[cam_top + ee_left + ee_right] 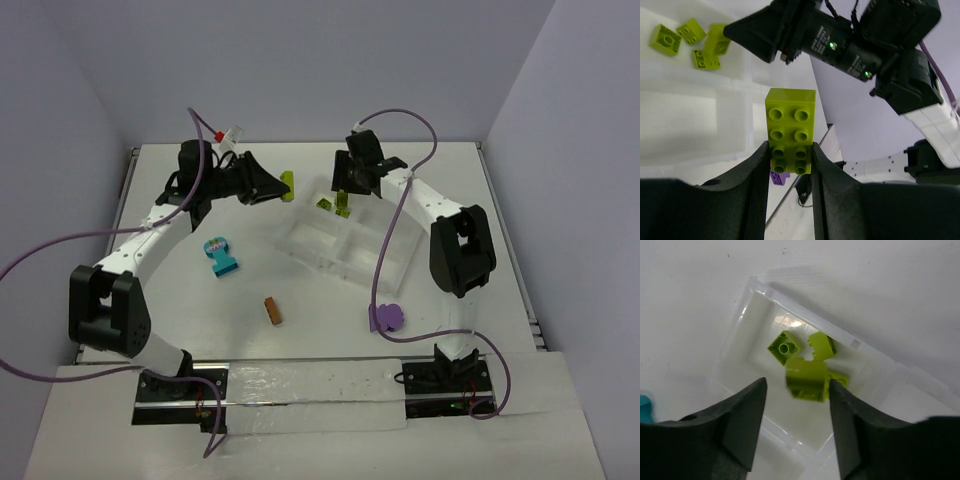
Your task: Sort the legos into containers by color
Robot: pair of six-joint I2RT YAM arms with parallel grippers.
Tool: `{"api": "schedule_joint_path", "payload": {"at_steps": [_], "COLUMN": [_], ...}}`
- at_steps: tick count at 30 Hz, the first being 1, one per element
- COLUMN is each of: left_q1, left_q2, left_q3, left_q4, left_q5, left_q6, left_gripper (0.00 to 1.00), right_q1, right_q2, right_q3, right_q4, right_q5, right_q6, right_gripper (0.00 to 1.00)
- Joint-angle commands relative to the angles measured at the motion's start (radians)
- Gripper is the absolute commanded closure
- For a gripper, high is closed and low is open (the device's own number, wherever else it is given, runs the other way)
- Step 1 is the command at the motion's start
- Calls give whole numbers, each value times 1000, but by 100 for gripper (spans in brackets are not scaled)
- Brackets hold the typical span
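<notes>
The left claw [790,148] is narrowed onto a lime green two-by-four brick [790,117], pinching its long sides at one end. The brick's long axis runs crosswise to the fingers and sticks out to one side of their tips, studs facing the wrist camera. From above it is held over the tabletop [180,300], the claw pointing right toward the far-left corner of the white tray [320,240]. The right claw [796,385] hangs over the tray's far-left compartment with its fingers apart. A blurred lime brick [807,380] sits between them, clear of the left finger and close to the right one. Below it in that compartment lie more lime bricks [785,346], tilted at various angles. The right arm crosses over the tray's far side. On the tabletop a teal clump [220,255] lies left of the tray, an orange-brown brick [273,311] lies nearer, and a purple piece [386,317] lies near the tray's near-right corner.
</notes>
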Motion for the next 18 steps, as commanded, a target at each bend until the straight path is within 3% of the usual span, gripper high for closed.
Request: {"api": "schedule_joint_path", "payload": {"at_steps": [1,8,18], "left_q1": [-50,-108,-190], "left_q2": [77,258,554], "left_q3": [131,327,685], "left_q4": [-37,-152,-309], "left_q5": [-83,-176,-329], "left_q6": [-34,-14,62], "left_gripper": [100,100,100], "right_q1": [-2,-8,-34], "right_q2": [-23,-139,-550], "right_q3": [71,68,-221], "right_q4": [-15,-71,-99], "right_q5": [8,49,123], "right_q6": [-15,-31,-35], "right_gripper": [33,32,31]}}
